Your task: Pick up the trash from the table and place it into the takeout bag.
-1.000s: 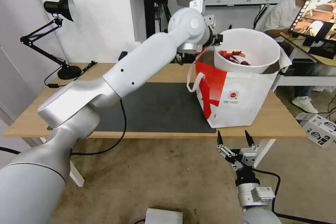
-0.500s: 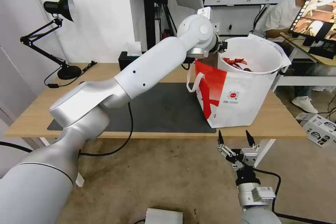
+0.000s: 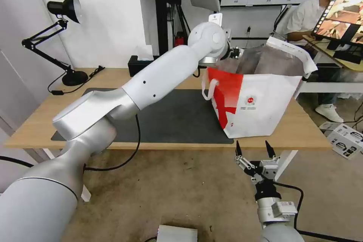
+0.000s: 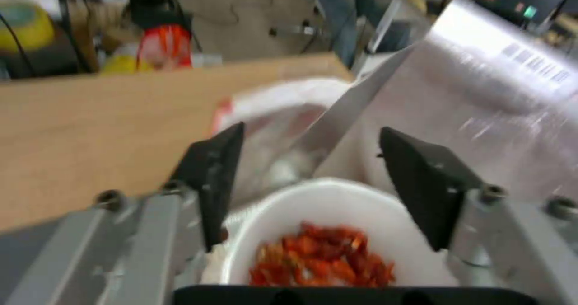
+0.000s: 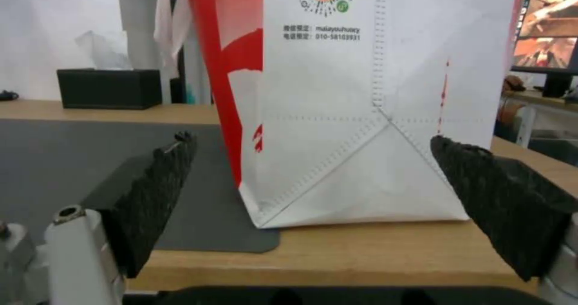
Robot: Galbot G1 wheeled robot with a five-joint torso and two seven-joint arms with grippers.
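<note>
With left claw point(image 4: 310, 178) spread above bowl point(image 4: 325, 237), foil walls point(image 4: 482, 110) close.

Right tool point(image 5: 313, 214) spread wide, level with the table point(image 5: 373, 251) edge, fingers point(image 5: 151, 196) apart. Takeout bag point(image 5: 337, 129) standing just ahead on the table, one corner over the dark grey mat point(image 5: 78, 160). Black tissue box point(image 5: 108, 88) farther back.
</note>
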